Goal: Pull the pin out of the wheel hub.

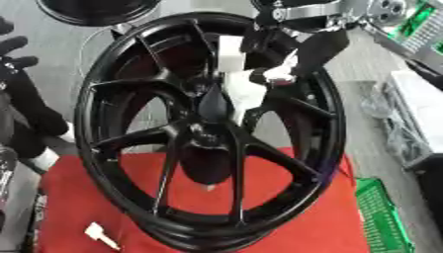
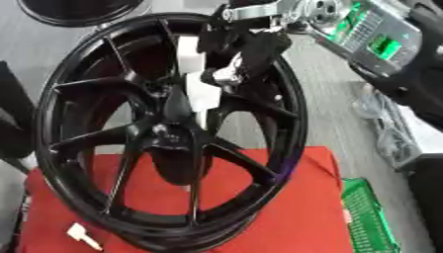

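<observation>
A black multi-spoke wheel hub [image 1: 203, 133] lies face up on a red cloth [image 1: 294, 222]. A white pin [image 1: 242, 94] sticks out of the hub just above its centre, with a white block [image 1: 230, 53] above it. My right hand [image 1: 290, 57] reaches in from the upper right, and its fingers are open beside the upper part of the white pin. My left hand [image 1: 12, 47] shows at the left edge, fingers spread, apart from the wheel's rim. A second small white pin [image 1: 100, 235] lies loose on the cloth at the lower left.
Another black wheel [image 1: 95, 10] sits at the top left. A green basket [image 1: 380, 217] stands right of the cloth. Clear plastic bags [image 1: 398, 123] lie to the right, and a device with a green screen [image 2: 372, 34] is at the top right.
</observation>
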